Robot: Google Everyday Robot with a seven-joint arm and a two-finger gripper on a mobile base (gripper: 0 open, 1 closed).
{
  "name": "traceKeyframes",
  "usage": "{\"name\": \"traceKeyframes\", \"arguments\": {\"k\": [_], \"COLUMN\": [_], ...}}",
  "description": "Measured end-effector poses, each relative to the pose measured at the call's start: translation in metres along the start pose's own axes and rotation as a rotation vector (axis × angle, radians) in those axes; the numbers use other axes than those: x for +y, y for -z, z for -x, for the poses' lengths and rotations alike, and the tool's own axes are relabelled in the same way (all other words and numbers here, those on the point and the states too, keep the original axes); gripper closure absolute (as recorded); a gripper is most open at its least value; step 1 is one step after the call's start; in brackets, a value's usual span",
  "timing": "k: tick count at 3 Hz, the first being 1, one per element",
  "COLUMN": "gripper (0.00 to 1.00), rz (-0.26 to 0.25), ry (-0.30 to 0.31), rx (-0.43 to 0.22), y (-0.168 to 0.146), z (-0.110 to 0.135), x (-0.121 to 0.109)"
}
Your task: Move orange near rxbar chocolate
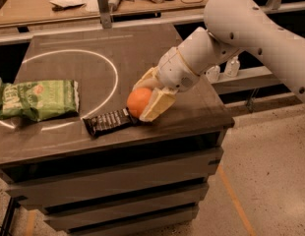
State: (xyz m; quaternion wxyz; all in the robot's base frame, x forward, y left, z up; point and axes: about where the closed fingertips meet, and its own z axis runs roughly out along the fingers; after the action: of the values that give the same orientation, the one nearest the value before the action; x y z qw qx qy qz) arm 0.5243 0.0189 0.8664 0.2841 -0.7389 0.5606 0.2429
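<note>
The orange sits at the right end of the rxbar chocolate, a dark shiny bar lying flat near the table's front edge. The orange touches or nearly touches the bar. My gripper comes in from the right, with its cream fingers on both sides of the orange, opening. The orange is low, at or just above the tabletop. One finger is partly hidden behind the fruit.
A green snack bag lies at the table's left, on a white circle line painted on the dark tabletop. The table's right edge is close to my arm. A cluttered bench stands behind.
</note>
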Motion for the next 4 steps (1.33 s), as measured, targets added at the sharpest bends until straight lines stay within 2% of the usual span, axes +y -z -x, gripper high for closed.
{"name": "traceKeyframes", "arguments": {"k": [2,3,4], "gripper": [0.12,0.00,0.00], "rz": [0.007,0.006,0.006], "ry": [-0.005,-0.008,-0.009], "rx": [0.011,0.024,0.024], "y": [-0.009,-0.016,-0.016], "z": [-0.002,-0.004,-0.005], "x": [0.000,0.000,0.000]}}
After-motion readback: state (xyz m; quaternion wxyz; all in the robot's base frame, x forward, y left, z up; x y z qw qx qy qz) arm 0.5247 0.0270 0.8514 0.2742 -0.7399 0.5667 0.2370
